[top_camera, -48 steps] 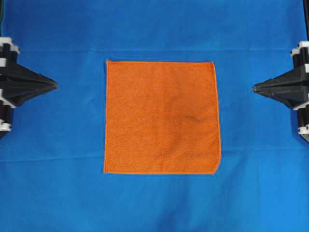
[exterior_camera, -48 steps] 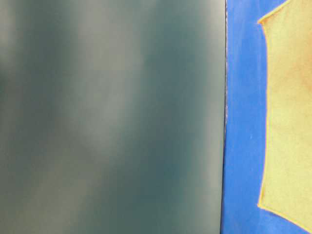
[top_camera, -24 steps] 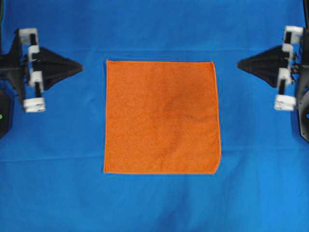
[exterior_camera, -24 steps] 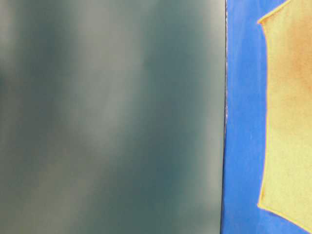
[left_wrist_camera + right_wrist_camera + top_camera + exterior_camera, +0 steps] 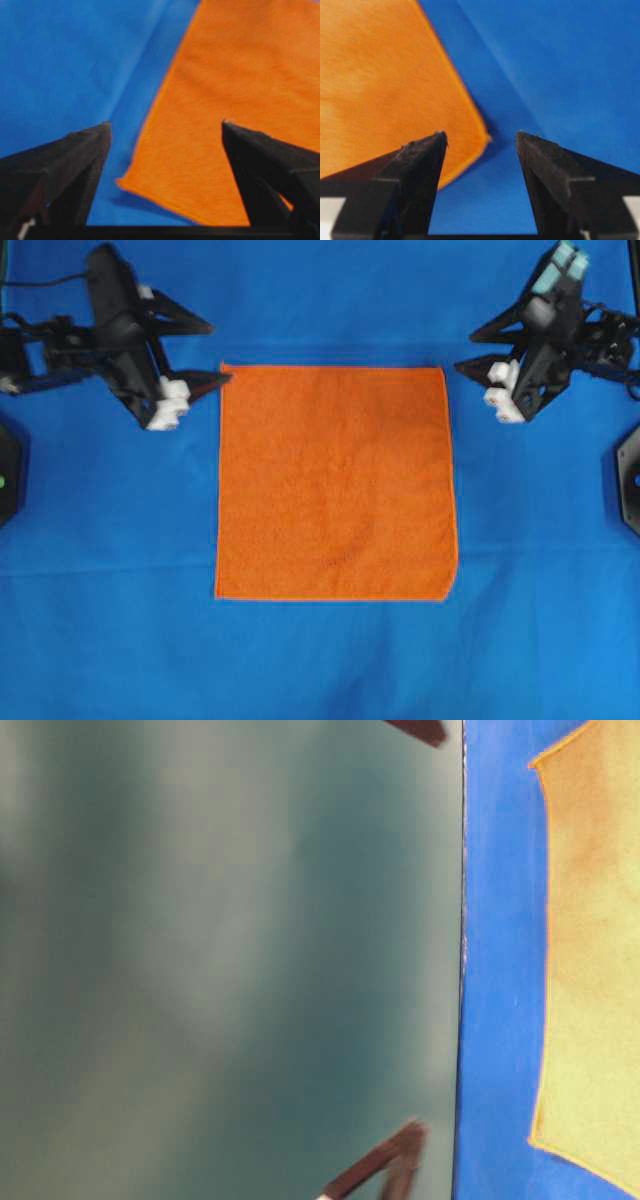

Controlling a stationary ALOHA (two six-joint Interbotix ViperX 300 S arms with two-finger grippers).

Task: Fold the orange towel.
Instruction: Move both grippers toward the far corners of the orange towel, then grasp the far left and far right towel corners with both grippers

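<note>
Two grippers are seen at the far corners of the orange towel (image 5: 335, 482), which is laid flat and unfolded in the middle of the blue table cover (image 5: 320, 670). The left gripper (image 5: 213, 352) is positioned at the towel's upper-left corner in the overhead view, its jaws spread wide; one fingertip is placed just at the corner, though contact cannot be confirmed. In the left wrist view the corner of the towel (image 5: 225, 100) is framed between the two parted fingers (image 5: 80, 155), and nothing is held. The right gripper (image 5: 468, 352) is positioned just beside the upper-right corner, its jaws likewise spread and empty. In the right wrist view that corner (image 5: 395, 90) is seen between the separated fingers (image 5: 417, 170), with a shadow beneath the hem. The towel's four edges are observed to be straight, with a slight rounding at the lower-right corner. In the table-level view only a strip of the towel (image 5: 595, 950) is shown at the right edge, beside a blurred dark panel (image 5: 230, 960).
</note>
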